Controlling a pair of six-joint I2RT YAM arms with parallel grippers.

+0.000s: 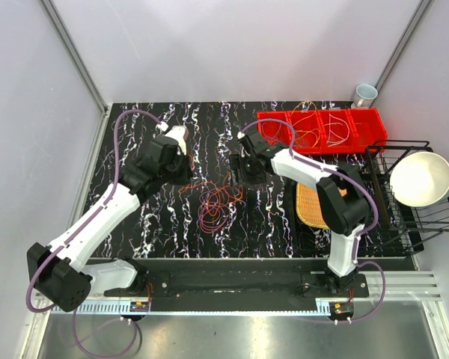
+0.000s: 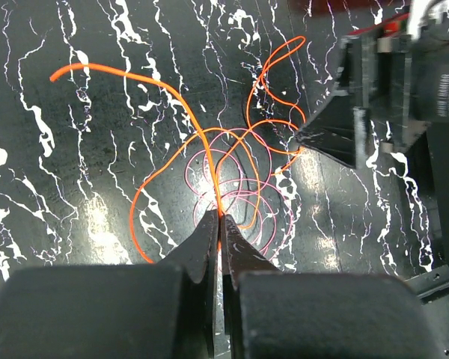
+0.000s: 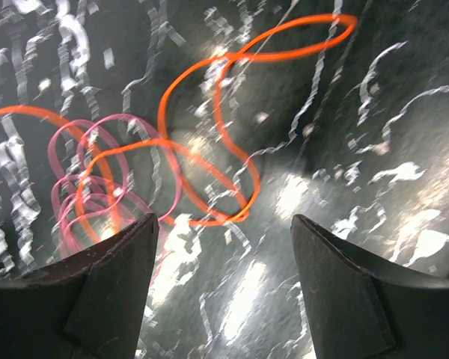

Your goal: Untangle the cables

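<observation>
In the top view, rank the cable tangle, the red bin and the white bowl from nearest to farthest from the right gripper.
1. cable tangle: on the table, right beside the right gripper.
2. red bin: far edge of the table, to the right.
3. white bowl: in the black rack, far right.

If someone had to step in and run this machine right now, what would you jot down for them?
Left gripper: shut on the orange cable.
Right gripper: open, empty, over that cable's loop.
Pink cable: coiled across the orange one on the table. More cables sit in the red bin.
Done: one cable gripped.
Left: pull orange free of pink.
</observation>
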